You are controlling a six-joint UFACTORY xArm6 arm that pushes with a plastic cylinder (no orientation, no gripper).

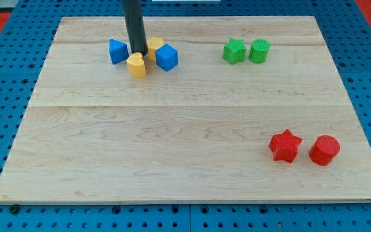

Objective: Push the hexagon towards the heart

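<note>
My tip [136, 52] sits in the cluster near the counter's [172, 142] far left corner, wedged among four blocks. There are no fingers on this rig, only the rod, so nothing is clenched or released.

The yellow heart [136, 65] lies just in front of my tip, on the side toward the counter's near edge, and seems to touch it. The yellow hexagon [154, 45] is partly hidden behind the rod, just to its right and slightly nearer the far edge; its shape is hard to confirm. The two yellow blocks are already close, with the rod standing between them.

I judge the task to be in its last stretch: the hexagon needs only a short shove toward the heart. For that my tip should come out of the gap, go round to the hexagon's far right side, and push diagonally toward the near left.

The blue cube [167, 57] is touching or nearly touching the hexagon on its right and crowds that approach. The blue block [118, 51] on the left is clear of the path. The green star [234, 51], green cylinder [259, 51], red star [285, 145] and red cylinder [324, 150] are well apart.
</note>
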